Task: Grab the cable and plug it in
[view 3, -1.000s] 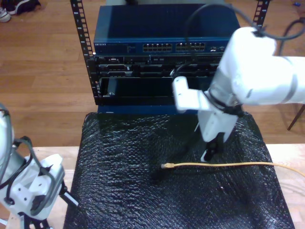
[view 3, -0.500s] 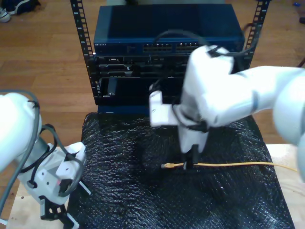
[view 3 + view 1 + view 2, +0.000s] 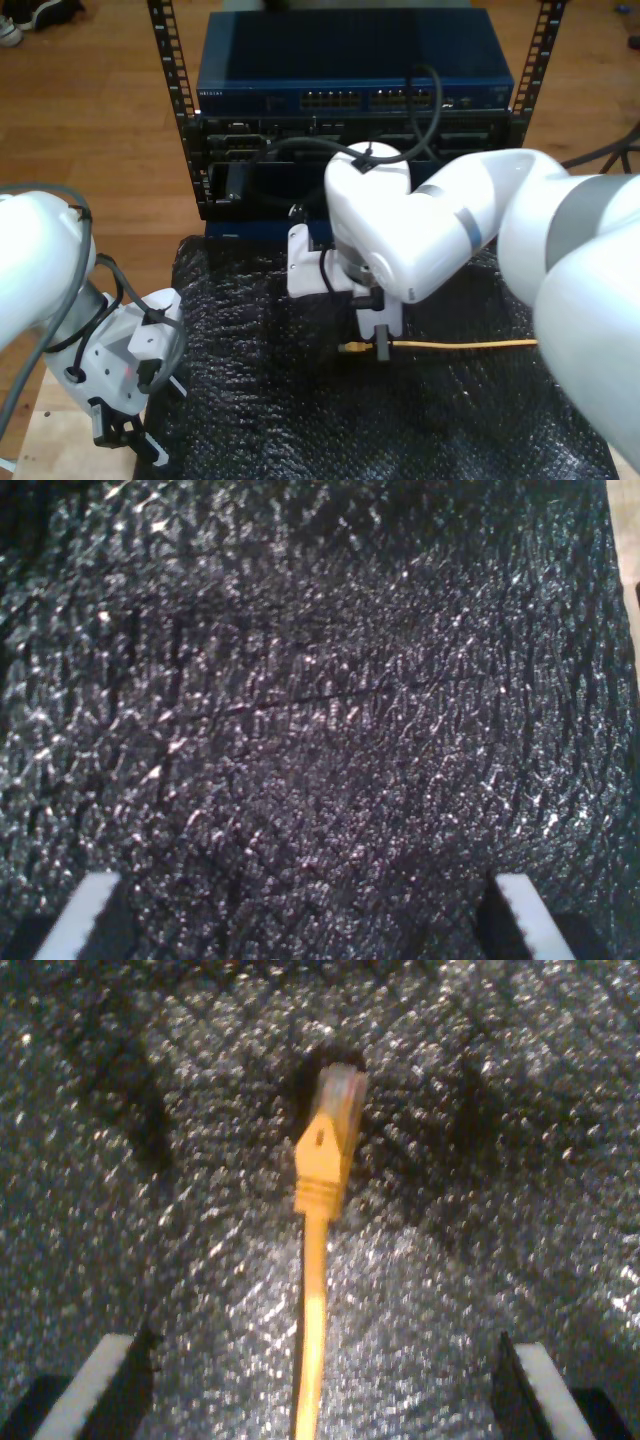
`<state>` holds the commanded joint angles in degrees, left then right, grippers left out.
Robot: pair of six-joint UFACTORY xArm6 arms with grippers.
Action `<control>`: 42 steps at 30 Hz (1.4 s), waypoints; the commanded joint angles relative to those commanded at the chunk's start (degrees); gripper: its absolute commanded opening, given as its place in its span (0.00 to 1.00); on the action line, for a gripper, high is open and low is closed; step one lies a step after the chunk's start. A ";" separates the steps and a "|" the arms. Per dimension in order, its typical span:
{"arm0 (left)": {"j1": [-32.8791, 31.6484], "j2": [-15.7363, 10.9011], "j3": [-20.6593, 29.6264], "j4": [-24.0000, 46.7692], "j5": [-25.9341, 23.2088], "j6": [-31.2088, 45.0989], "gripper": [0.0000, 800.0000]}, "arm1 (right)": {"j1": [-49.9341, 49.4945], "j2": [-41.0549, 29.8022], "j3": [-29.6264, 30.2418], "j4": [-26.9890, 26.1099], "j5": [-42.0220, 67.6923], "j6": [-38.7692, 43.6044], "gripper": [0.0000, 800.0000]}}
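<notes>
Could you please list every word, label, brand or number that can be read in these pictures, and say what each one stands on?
None can be read with confidence.
Small pale lettering at the front left corner of the blue rack-mounted network switch in the exterior view: too small and blurred to read.
Yellow-orange network cable on the black bubble-wrap mat: no print visible.

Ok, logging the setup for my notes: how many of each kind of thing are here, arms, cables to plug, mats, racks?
Robot arms: 2, my first tool and my second tool
Yellow-orange cable: 1
Black bubble-wrap mat: 1
Equipment rack: 1
Total: 5
</notes>
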<state>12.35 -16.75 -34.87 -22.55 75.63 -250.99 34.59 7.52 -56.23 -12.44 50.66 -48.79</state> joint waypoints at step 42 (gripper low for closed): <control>0.09 0.53 0.00 0.09 0.09 0.09 1.00 | 2.46 4.57 -0.97 -9.76 -2.29 16.35 0.63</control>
<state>12.44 -16.22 -34.87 -22.46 75.71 -250.90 37.05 12.09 -57.20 -22.20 48.37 -32.44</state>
